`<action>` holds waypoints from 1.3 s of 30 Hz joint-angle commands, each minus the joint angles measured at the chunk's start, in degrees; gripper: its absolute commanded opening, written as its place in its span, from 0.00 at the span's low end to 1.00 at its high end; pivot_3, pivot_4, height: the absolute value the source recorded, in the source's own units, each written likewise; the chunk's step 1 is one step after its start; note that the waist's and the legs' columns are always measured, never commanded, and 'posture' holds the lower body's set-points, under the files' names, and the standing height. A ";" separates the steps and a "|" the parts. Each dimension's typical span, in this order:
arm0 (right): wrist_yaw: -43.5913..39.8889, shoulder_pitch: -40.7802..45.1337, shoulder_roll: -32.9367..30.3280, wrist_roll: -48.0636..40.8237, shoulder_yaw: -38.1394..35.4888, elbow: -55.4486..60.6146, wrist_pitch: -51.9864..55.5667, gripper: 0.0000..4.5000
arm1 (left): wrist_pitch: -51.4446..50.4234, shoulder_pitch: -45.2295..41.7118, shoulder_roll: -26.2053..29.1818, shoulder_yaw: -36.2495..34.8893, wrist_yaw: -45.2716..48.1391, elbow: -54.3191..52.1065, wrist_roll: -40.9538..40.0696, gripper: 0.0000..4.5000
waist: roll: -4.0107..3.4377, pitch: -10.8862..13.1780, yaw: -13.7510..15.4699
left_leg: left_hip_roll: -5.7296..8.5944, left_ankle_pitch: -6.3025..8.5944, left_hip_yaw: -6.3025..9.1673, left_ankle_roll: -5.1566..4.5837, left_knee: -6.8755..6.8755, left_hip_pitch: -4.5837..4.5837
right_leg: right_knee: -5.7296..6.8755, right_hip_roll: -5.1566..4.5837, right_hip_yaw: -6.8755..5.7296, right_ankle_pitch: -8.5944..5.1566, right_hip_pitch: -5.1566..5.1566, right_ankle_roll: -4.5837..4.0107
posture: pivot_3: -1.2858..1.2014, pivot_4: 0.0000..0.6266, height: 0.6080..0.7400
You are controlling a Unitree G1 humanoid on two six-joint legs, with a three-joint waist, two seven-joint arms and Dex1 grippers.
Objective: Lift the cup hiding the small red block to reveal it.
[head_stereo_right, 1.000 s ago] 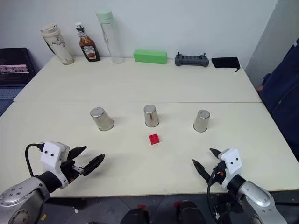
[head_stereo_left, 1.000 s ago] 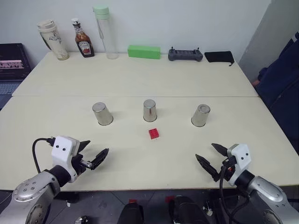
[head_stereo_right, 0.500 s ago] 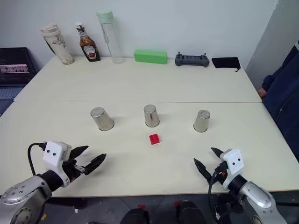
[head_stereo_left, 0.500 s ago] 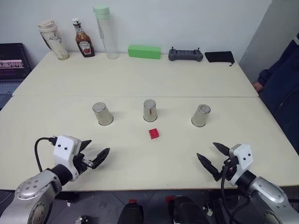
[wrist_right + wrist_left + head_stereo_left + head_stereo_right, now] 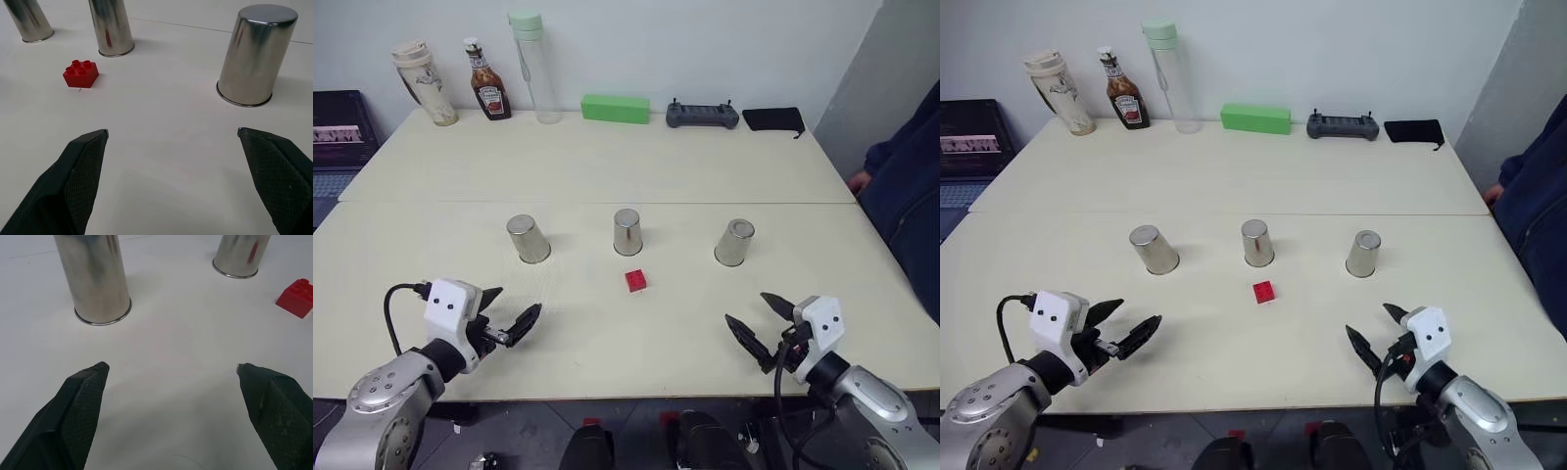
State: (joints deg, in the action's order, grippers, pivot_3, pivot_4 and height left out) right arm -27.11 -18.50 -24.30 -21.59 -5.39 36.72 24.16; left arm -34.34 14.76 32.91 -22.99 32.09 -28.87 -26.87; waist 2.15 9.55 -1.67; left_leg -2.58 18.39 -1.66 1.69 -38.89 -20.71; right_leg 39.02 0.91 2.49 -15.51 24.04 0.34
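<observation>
Small red block (image 5: 635,280) lies exposed near the middle cup (image 5: 626,232); none hides it. Left claw (image 5: 506,315) and right claw (image 5: 762,326) hover spread, empty, ready.

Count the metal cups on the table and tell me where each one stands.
3, upside down in a row across the table: left cup, middle cup just behind the small red block, right cup. None looks hidden.

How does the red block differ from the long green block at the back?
The red block is far smaller than the green block. It is squat with studs on top; the green one is long and smooth. It lies near the middle cup; the green one lies by the wall. Both rest on the table.
</observation>
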 commanded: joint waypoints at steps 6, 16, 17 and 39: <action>0.95 1.43 -0.21 -1.12 -0.12 3.80 1.95 1.00 | 1.46 -0.59 0.30 0.03 0.15 -0.96 -0.06 0.99 | 0.00 0.00 0.00 | 0.00 0.00 0.00 0.00 0.00 0.00 | 0.00 0.00 -0.01 0.00 0.00 0.00 | 0.52 0.24 1.00; 0.61 1.41 -0.26 -1.06 -0.18 3.70 2.03 1.00 | 1.59 -0.27 1.09 0.91 2.25 -1.05 -0.22 0.99 | 0.00 0.00 0.00 | 0.00 0.00 0.00 0.00 0.00 0.00 | 0.00 0.00 -0.01 0.00 0.00 -0.01 | 0.52 0.24 1.00; 0.56 1.33 -0.27 -1.07 -0.18 3.71 2.00 1.00 | 1.59 -0.25 1.16 0.93 2.35 -1.03 -0.24 0.99 | 0.00 0.00 0.00 | 0.00 0.00 0.00 0.00 0.00 0.00 | 0.01 0.00 0.00 0.00 0.00 -0.01 | 0.52 0.24 1.00; 0.04 0.90 -0.35 -0.71 0.16 4.30 1.92 1.00 | 2.19 0.11 2.16 1.10 4.19 -0.49 0.15 0.99 | 0.00 0.00 0.00 | 0.00 0.00 0.00 0.00 0.00 0.00 | 0.01 0.00 -0.01 0.01 0.00 -0.01 | 0.52 0.24 1.00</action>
State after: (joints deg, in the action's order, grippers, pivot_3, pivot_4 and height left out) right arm -27.07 -17.54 -24.52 -21.60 -5.36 38.61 26.61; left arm -33.24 14.90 34.18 -21.71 35.79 -28.66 -26.66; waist 2.14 9.55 -1.67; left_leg -2.58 18.39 -1.66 1.69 -38.90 -20.71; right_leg 39.02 0.91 2.49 -15.50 24.04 0.33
